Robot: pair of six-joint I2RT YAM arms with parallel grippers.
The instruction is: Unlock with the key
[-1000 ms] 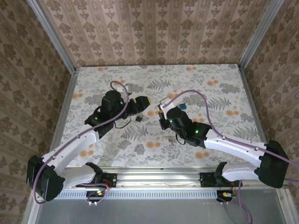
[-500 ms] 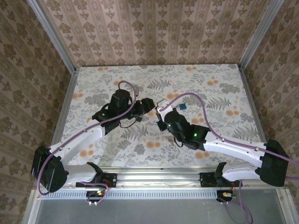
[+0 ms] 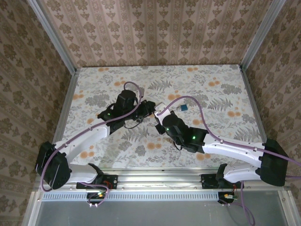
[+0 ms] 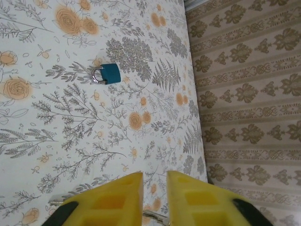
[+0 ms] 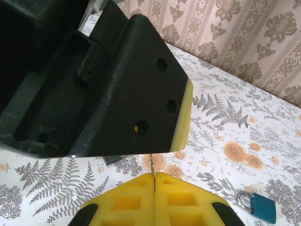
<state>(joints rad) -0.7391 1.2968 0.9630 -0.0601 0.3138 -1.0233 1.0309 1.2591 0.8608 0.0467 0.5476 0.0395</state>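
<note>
A small blue padlock (image 3: 183, 108) with a silver shackle lies flat on the flowered table, also seen as the padlock (image 4: 107, 74) and padlock (image 5: 256, 205). My right gripper (image 5: 154, 173) is shut on the key (image 5: 153, 164), whose thin metal edge sticks up between its yellow pads. My left gripper (image 4: 155, 174) has its jaws drawn close, with the key's metal (image 4: 157, 217) crossing the narrow gap low down. The two grippers meet tip to tip, left gripper (image 3: 151, 107) against right gripper (image 3: 158, 117), a little left of the padlock. The left finger (image 5: 141, 84) hangs black just above the key.
Patterned walls with metal corner posts close the table (image 3: 229, 119) at the back and sides. A small dark flat piece (image 5: 112, 160) lies on the table under the left finger. Purple cables arch over both wrists.
My left arm has swung right to meet the right gripper and its jaws have closed in on the key. The right gripper edged slightly left, staying shut.
</note>
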